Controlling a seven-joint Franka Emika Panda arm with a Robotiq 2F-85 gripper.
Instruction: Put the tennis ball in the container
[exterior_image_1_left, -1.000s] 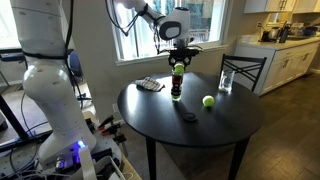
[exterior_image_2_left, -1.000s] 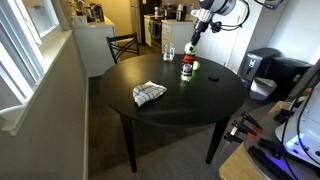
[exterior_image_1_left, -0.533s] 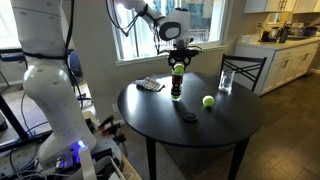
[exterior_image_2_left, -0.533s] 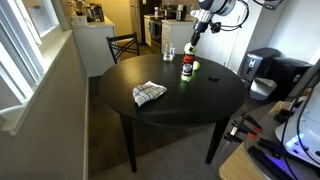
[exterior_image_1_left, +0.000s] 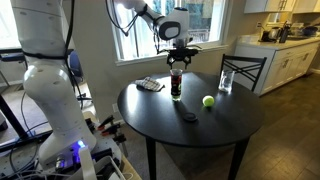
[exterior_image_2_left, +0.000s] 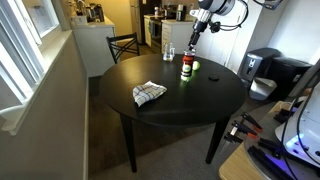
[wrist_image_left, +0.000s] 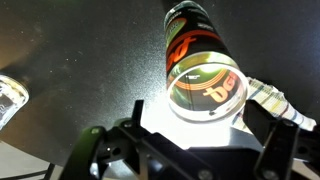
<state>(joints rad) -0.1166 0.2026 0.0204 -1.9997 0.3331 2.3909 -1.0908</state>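
One dark tabletop (exterior_image_1_left: 225, 128) bears the container (exterior_image_1_left: 176, 86); above it the end effector (exterior_image_1_left: 177, 63) hangs spread, and the tennis ball (wrist_image_left: 192, 78), between its fingers a moment ago, now sits inside the container: placement apparently complete

Dark table (exterior_image_1_left: 215, 130) with container (exterior_image_1_left: 176, 88), ball (exterior_image_1_left: 208, 101), cloth (exterior_image_1_left: 149, 85)

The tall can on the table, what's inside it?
Looking down into the can, the wrist view shows something pale yellow-green, probably a tennis ball. Below the red band, the clear wall shows green too.
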